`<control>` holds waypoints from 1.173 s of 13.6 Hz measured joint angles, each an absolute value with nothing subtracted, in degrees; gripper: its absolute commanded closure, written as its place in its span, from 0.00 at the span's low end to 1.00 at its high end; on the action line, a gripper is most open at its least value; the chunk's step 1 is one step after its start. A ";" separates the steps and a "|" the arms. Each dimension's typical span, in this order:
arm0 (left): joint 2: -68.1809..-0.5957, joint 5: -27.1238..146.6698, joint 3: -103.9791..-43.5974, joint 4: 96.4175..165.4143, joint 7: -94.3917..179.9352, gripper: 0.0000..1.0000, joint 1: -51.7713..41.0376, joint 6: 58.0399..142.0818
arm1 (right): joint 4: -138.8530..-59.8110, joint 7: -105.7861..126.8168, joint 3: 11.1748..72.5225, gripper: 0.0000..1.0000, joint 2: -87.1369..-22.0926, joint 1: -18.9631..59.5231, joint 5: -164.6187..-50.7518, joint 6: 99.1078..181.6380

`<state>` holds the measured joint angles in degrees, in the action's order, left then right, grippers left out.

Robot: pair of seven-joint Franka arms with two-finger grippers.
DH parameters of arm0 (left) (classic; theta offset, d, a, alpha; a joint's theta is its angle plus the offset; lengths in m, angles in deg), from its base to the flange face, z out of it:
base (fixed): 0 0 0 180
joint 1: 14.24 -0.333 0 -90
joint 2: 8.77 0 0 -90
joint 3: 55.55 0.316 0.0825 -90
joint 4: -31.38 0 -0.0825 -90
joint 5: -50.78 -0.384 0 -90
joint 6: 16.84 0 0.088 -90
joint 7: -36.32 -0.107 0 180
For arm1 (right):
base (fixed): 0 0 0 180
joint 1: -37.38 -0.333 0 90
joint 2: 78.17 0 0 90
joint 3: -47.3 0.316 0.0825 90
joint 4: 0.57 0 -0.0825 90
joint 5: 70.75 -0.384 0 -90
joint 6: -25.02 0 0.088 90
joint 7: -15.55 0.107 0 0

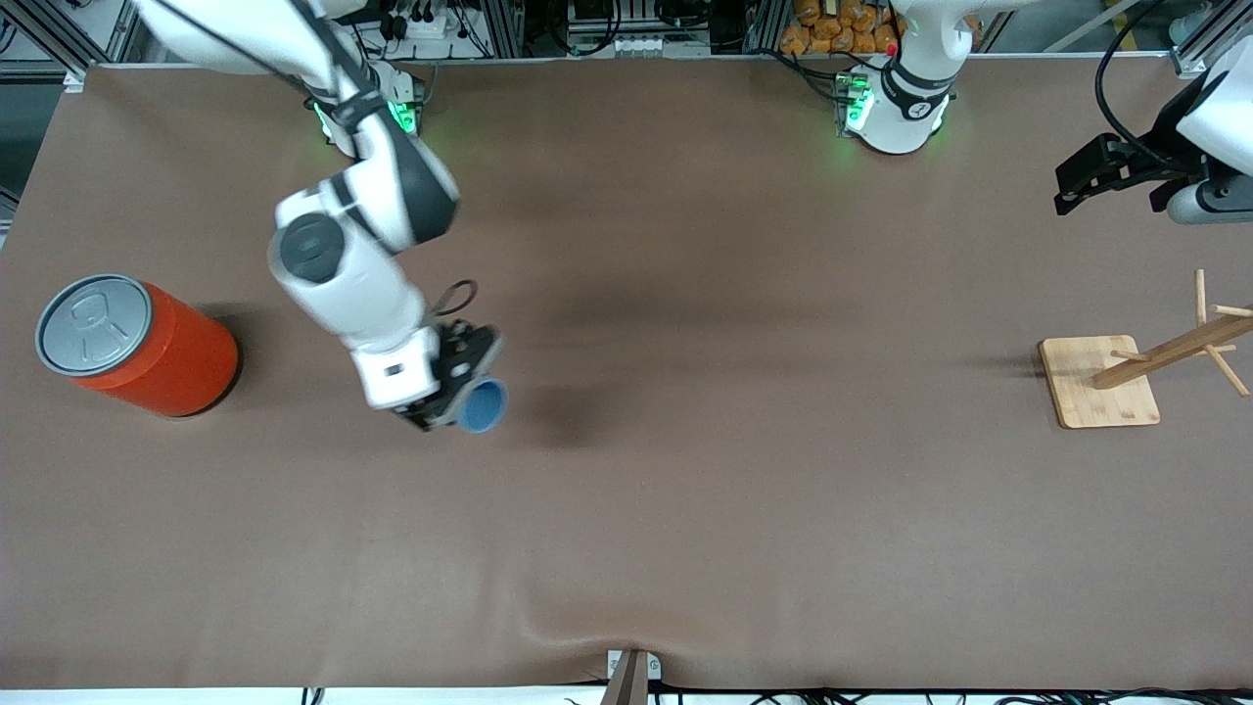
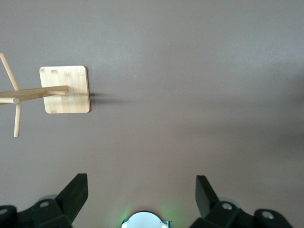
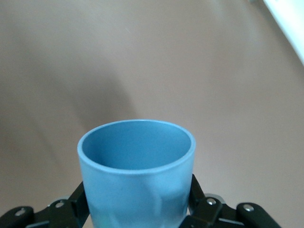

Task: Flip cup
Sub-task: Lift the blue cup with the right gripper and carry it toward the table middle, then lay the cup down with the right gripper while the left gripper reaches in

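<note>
**Holding the cup in the air, mouth turned sideways**

Gripping the cup (image 1: pixel 485 406) with the right gripper (image 1: pixel 452 390), I keep it lifted over the brown table cover (image 1: pixel 685 509), over the middle part toward the right arm's end. Its shadow lies on the cloth beside it, so I judge it is not touching the table. In the right wrist view the fingers (image 3: pixel 202 202) press on both sides of the cup (image 3: pixel 137 175) near its base, and its mouth points away from the wrist.

What can go wrong, in my judgement: the cup wall is smooth plastic and it tapers, so the pads hold on a slope. If I rotate the wrist quickly, the cup may slide out or twist between the fingers. If I open too high, this light cup may bounce and roll on the cloth.

The cup is light blue, plain, without handle, darker inside, with a thin round rim. The table cover is matte with soft wrinkles. An orange can (image 1: pixel 147 348) with a grey pull-tab lid stands well apart.

The left gripper (image 1: pixel 1091 181) waits with fingers spread and empty, up over the table near a wooden rack (image 1: pixel 1101 382).
</note>
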<state>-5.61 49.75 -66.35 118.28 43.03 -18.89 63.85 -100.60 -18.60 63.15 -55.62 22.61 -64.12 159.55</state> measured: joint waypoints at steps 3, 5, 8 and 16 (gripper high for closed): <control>-5.59 49.75 -66.19 118.23 43.03 0.00 -18.94 63.85 | -100.22 -18.17 63.11 0.54 -49.78 15.20 -56.04 166.52; -5.59 49.76 -66.16 118.23 43.03 0.00 -18.95 63.85 | -98.53 -15.66 61.52 0.54 -45.37 9.74 -51.00 168.09; -5.59 49.76 -66.10 118.23 43.03 0.00 -19.01 63.85 | -94.96 -7.95 57.30 0.54 -40.59 1.57 -44.14 168.59; -5.59 49.75 -65.64 118.23 43.03 0.00 -19.66 63.87 | -90.89 1.77 50.84 0.00 -33.87 -7.88 -34.41 168.58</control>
